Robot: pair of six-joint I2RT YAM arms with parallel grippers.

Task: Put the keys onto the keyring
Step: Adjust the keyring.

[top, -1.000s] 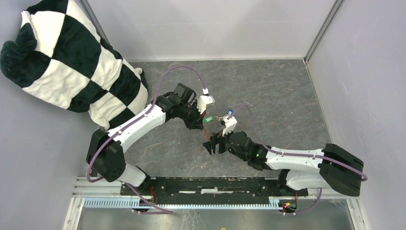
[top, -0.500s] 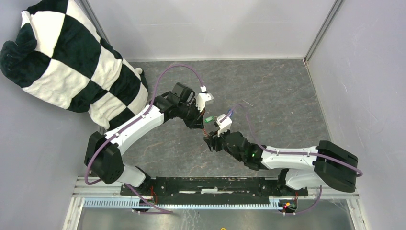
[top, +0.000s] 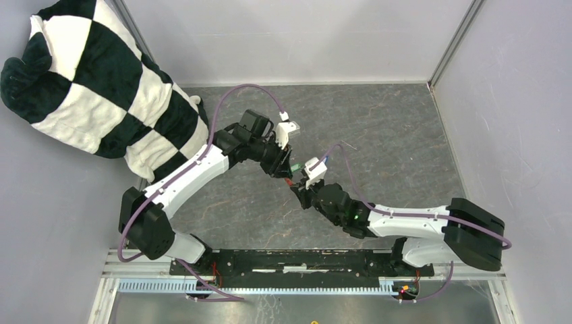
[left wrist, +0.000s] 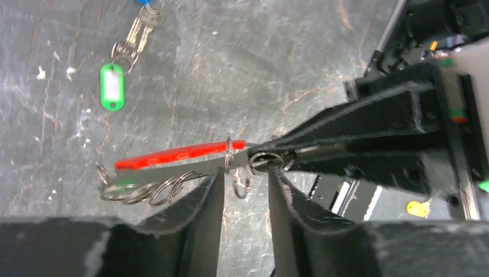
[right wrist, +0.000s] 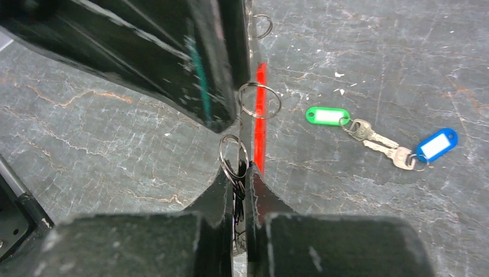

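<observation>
**A:** Report the fixtures.
**B:** Checkered cushion (top: 94, 81) at the far-left corner. Grey stone-pattern surface (top: 378, 128) under both arms.
**A:** Tool states?
**B:** Left tool (left wrist: 245, 184): fingers spread narrowly, with one ring hanging in the gap. Right tool (right wrist: 236, 179): pressed together, pinching a ring of the keyring (left wrist: 179, 154) (its red tag sits between the two tools).
**A:** Keys?
**B:** The keys (right wrist: 377, 142) lie flat on the surface, green and blue heads at opposite ends, apart from the keyring.
</observation>
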